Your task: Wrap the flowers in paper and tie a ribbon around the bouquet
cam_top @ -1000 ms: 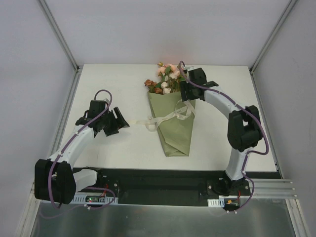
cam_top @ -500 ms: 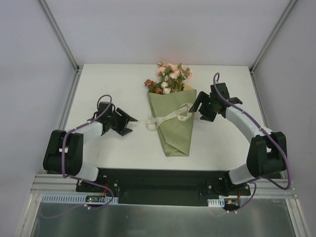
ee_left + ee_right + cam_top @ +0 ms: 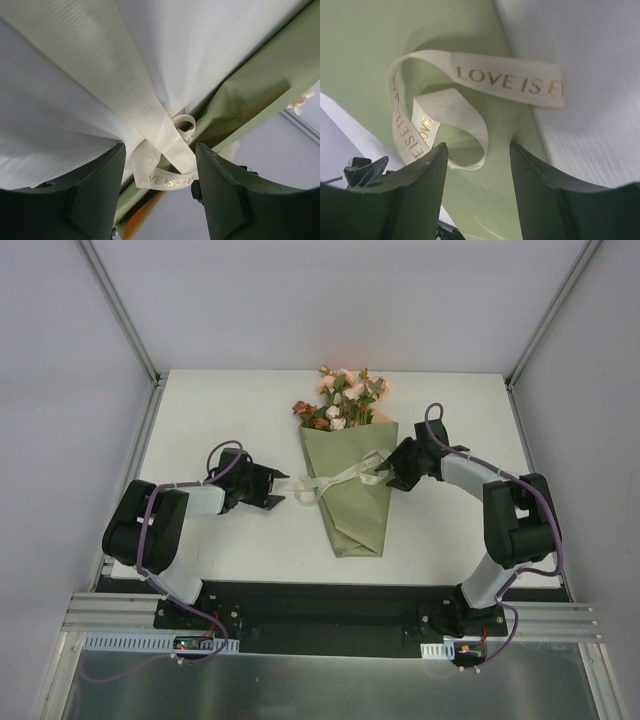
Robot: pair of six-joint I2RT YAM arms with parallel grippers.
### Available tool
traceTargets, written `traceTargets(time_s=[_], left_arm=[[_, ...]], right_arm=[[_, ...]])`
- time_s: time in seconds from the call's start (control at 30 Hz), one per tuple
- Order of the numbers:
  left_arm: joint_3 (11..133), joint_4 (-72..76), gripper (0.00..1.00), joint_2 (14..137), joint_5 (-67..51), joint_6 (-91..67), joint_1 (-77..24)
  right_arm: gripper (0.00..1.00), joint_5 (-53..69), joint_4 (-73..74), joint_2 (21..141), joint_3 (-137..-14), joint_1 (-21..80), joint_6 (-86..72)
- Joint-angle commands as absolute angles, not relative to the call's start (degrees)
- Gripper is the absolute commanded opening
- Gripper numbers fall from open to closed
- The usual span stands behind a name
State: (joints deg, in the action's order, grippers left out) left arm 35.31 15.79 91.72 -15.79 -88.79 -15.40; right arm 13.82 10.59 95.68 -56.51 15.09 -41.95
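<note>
The bouquet lies in the middle of the table: pink, white and rust flowers point(image 3: 338, 400) top a narrow olive-green paper point(image 3: 347, 505) cone. A cream ribbon point(image 3: 338, 478) with gold lettering crosses the cone. My left gripper point(image 3: 282, 488) is open at the ribbon's left end. In the left wrist view a ribbon point(image 3: 167, 167) loop sits between the spread fingers of the left gripper point(image 3: 160, 167), unclamped, with the paper point(image 3: 250, 95) behind. My right gripper point(image 3: 385, 476) is open at the ribbon's right end. In the right wrist view the right gripper point(image 3: 477, 157) is over the paper point(image 3: 370, 40), just below the ribbon point(image 3: 437, 107) curl.
The white table point(image 3: 230, 410) is bounded by grey walls and metal frame posts point(image 3: 118, 310) at the back corners. Both arm bases sit on the black rail point(image 3: 330, 610) at the near edge.
Both arms have come down. The left gripper slid right to the ribbon's left end. The right gripper came down from beside the flowers to the ribbon's right loop.
</note>
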Motion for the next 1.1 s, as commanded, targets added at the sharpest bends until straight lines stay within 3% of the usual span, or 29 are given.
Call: traceTargets(time_s=[0.0, 0.07, 0.2, 0.27, 0.47, 0.73, 0.87, 1.07], left_arm=[[36.03, 15.73, 0.57, 95.44, -10.73, -92.29, -16.08], [36.65, 15.64, 0.54, 96.06, -9.41, -92.29, -16.43], [39.02, 14.68, 0.45, 98.34, -9.14, -91.41, -17.4], [39.46, 13.89, 0.42, 98.35, -8.09, -90.71, -18.54], [39.37, 10.46, 0.43, 97.12, -3.08, -87.72, -21.27], [44.73, 1.24, 0.4, 98.7, 4.13, -77.62, -21.53], [46.76, -2.81, 0.26, 99.14, 5.71, -72.35, -21.18], [46.67, -3.34, 0.21, 99.93, 2.38, -68.48, -17.32]], right_arm=[[0.51, 14.32, 7.47, 99.57, -60.46, 14.94, -42.37], [0.46, 14.24, 7.29, 99.93, -60.91, 15.03, -41.31], [0.26, 12.31, 9.22, 98.18, -61.35, 15.47, -39.21], [0.24, 10.12, 10.19, 96.33, -61.61, 16.17, -37.54], [0.03, 6.86, 13.53, 94.22, -63.46, 17.23, -34.63], [0.0, 2.56, 18.45, 90.36, -65.83, 19.77, -28.23], [0.0, -2.98, 22.05, 84.83, -65.48, 22.23, -23.56], [0.0, -11.06, 28.54, 72.17, -64.51, 23.2, -17.77]])
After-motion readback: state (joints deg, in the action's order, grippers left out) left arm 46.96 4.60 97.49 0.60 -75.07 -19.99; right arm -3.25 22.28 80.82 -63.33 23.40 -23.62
